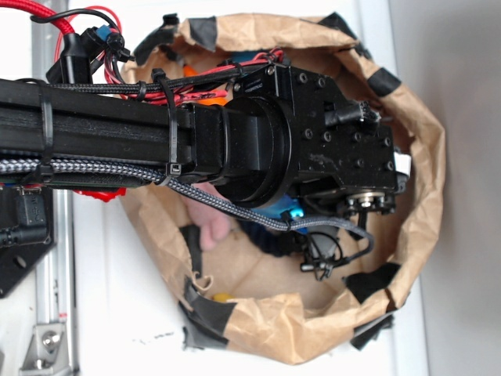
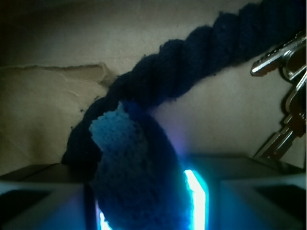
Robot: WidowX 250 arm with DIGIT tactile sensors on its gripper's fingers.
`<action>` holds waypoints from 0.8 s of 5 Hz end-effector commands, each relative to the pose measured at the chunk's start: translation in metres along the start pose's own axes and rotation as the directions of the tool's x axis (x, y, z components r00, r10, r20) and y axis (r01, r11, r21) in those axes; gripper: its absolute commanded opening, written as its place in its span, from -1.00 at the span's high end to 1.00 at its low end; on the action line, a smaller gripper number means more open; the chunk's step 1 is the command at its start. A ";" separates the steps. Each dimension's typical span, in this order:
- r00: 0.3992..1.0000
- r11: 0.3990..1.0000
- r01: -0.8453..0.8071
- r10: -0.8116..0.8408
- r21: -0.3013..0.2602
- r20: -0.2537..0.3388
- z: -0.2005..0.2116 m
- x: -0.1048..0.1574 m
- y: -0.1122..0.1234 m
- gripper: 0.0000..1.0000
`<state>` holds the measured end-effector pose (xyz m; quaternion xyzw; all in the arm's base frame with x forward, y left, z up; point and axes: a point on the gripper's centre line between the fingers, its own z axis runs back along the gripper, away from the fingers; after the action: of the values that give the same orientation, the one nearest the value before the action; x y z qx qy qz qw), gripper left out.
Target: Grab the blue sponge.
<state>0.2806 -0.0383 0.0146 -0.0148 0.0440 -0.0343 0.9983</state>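
In the wrist view the blue sponge (image 2: 134,167) fills the gap between my fingers. It is porous, with a light-blue corner sticking up and a darker body pinched and bulging. My gripper (image 2: 146,203) is shut on it; the glowing pads (image 2: 196,201) press its sides. The sponge's lower part is visible between the fingers. In the exterior view my arm (image 1: 313,133) reaches down into a brown paper bag (image 1: 427,157); the wrist housing hides only part of the gripper and the sponge there.
A dark navy twisted rope (image 2: 192,62) lies just behind the sponge on the bag floor. A bunch of metal keys (image 2: 288,81) lies at the right. A pink soft thing (image 1: 211,223) and a small yellow thing (image 1: 221,298) show in the bag.
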 end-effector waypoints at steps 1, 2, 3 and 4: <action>0.996 0.995 -0.069 0.065 0.073 0.055 0.054 -0.023 0.032 1.00; 0.993 0.994 -0.107 0.107 0.000 0.056 0.102 -0.030 0.049 1.00; 0.995 0.992 -0.097 0.097 0.077 -0.007 0.149 -0.037 0.034 1.00; 0.996 0.994 -0.087 0.085 0.068 0.032 0.166 -0.039 0.029 1.00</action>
<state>0.2624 0.0011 0.1708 0.0221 0.0683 0.0108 0.9974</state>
